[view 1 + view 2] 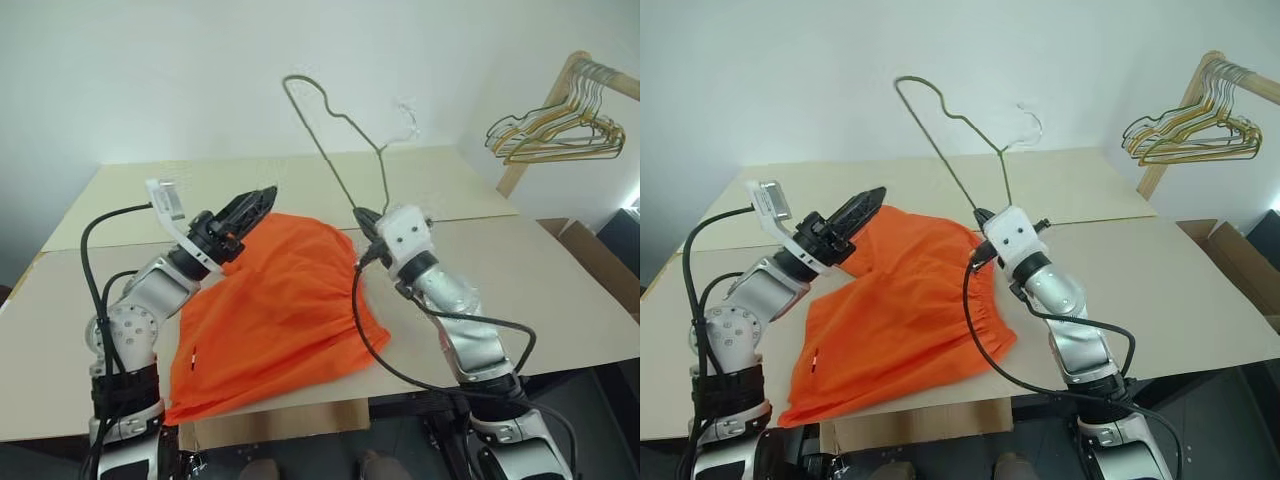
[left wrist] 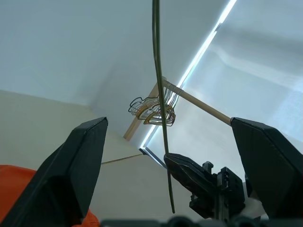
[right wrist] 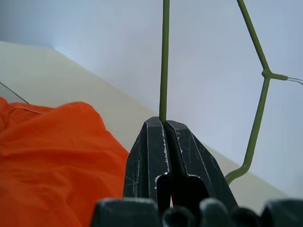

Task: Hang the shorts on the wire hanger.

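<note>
1. The shorts (image 1: 275, 310) are bright orange and lie spread flat on the beige counter (image 1: 560, 290), between the two arms, with the gathered waistband on the side of the right arm.
2. The wire hanger (image 1: 335, 130) is thin and olive-grey. It is raised in the air above the far edge of the shorts, tilted, with its hooked top up and away from the robot, against the white wall (image 1: 150, 70).
3. The right hand (image 1: 363, 217) holds the wire hanger by one straight wire. In the right wrist view its two black fingers (image 3: 147, 156) are pressed together with the wire between them.
4. The right arm comes up from the near edge of the counter, and its hand points forward, a little upward and toward the robot's left.
5. The left hand (image 1: 262, 200) is over the far left corner of the shorts. Its fingers (image 2: 71, 175) stand wide apart and hold nothing.
6. The left hand points forward and toward the right hand; in the left wrist view the wire and the right hand appear between its fingers.
7. At the far right a wooden rack (image 1: 545, 110) carries a bunch of gold and dark hangers (image 1: 555, 130).
</note>
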Robot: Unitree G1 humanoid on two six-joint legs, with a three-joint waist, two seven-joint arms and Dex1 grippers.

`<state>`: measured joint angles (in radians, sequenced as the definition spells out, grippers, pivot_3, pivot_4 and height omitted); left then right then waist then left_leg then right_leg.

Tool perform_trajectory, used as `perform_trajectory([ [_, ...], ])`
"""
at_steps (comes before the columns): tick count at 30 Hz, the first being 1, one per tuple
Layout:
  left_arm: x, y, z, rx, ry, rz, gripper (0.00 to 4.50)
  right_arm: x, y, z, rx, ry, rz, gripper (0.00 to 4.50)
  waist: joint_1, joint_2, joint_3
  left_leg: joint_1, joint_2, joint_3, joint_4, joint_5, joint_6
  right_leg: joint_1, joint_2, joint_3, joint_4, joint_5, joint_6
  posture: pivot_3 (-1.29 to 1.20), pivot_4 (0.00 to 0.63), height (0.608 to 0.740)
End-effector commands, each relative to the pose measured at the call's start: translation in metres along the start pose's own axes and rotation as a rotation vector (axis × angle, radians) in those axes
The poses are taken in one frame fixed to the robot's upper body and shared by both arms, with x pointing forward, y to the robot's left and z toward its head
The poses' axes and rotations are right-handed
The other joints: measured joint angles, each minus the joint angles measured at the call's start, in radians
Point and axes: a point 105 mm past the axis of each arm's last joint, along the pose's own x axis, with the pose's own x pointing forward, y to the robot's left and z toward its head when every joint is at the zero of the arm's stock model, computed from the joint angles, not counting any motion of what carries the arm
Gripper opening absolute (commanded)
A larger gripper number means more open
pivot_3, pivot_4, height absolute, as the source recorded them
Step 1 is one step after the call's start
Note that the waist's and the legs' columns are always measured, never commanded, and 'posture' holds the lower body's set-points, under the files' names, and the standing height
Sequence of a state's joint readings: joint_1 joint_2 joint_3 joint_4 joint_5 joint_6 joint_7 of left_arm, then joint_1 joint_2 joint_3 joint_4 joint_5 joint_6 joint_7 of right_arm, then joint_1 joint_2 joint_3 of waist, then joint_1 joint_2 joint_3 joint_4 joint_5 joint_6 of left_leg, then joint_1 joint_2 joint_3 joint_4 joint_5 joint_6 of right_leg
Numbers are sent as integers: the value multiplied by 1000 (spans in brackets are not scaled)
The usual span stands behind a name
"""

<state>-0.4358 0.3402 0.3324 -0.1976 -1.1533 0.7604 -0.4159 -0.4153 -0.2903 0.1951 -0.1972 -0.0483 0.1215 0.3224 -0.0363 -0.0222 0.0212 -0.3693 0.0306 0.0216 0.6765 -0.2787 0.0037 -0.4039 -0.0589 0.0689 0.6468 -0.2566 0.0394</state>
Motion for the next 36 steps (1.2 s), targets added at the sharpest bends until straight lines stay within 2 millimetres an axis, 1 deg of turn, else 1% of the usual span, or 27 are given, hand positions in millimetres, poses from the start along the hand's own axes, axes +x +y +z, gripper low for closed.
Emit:
perform_trajectory([
  [1,13,-12,20,-16,-87,-68,4500,-4,8,25,-82,-131,36,18,3,0,0,0,0,0,0,0,0,0,0,0,0,0,0,49,0,740],
  [6,26,-17,23,-9,-90,-102,4500,-7,20,24,-125,-147,87,18,12,-1,0,0,0,4,1,0,0,1,0,0,0,0,0,47,0,740],
  [9,30,-21,23,-17,-95,-132,4500,-8,25,23,-145,-153,106,18,13,-1,0,0,0,5,0,0,0,1,1,0,0,0,0,43,0,740],
  [12,32,-20,25,-27,-98,-130,4500,-9,27,24,-155,-166,115,18,19,-1,0,0,0,5,1,0,-1,1,1,0,0,0,0,40,0,740],
  [13,32,-20,24,-27,-99,-128,4100,-9,27,24,-159,-165,112,0,20,-1,0,0,0,5,1,0,-1,1,1,0,0,0,0,42,0,740],
  [14,32,-18,24,-26,-101,-118,3909,-9,27,24,-163,-164,112,0,20,-1,0,0,0,6,1,0,-1,1,1,0,0,0,0,41,0,740],
  [16,32,-16,25,-32,-106,-108,3271,-9,28,23,-164,-161,113,0,21,-1,0,0,0,5,1,0,-1,1,1,0,-1,0,0,39,0,740],
  [24,33,-12,21,-27,-98,-86,558,-8,26,19,-204,-148,89,0,21,-1,0,0,0,5,1,1,-1,1,1,0,-1,0,0,40,0,740],
  [25,33,-12,21,-24,-99,-85,152,-8,26,19,-212,-148,88,0,21,-1,0,0,0,5,1,1,-1,1,1,0,-1,0,0,40,0,740],
  [26,33,-12,21,-22,-99,-84,38,-8,26,19,-217,-149,86,0,21,-1,0,0,0,5,1,1,-1,1,1,0,-1,0,0,43,0,740],
  [29,33,-10,20,46,-99,-54,38,-7,29,17,-198,-137,134,0,21,-1,0,0,-1,5,1,1,-1,1,1,0,-1,0,0,45,0,740],
  [32,34,-7,18,109,-93,-38,0,-7,27,15,-220,-128,135,841,22,-1,0,0,-1,6,1,1,-1,1,1,0,-1,0,0,48,0,740],
  [33,34,-6,19,120,-103,-37,0,-7,27,14,-237,-126,125,1153,22,-1,0,0,-1,6,1,1,-1,1,1,0,-1,0,0,46,0,740],
  [34,33,-6,20,127,-114,-35,0,-7,26,13,-241,-123,119,1555,21,-1,0,0,-1,6,1,1,-1,1,1,0,-1,0,0,46,0,740],
  [36,31,-6,24,152,-128,-42,0,-7,25,13,-241,-118,114,2167,21,-1,0,0,-1,6,0,1,-1,1,1,0,-1,0,0,46,0,740],
])
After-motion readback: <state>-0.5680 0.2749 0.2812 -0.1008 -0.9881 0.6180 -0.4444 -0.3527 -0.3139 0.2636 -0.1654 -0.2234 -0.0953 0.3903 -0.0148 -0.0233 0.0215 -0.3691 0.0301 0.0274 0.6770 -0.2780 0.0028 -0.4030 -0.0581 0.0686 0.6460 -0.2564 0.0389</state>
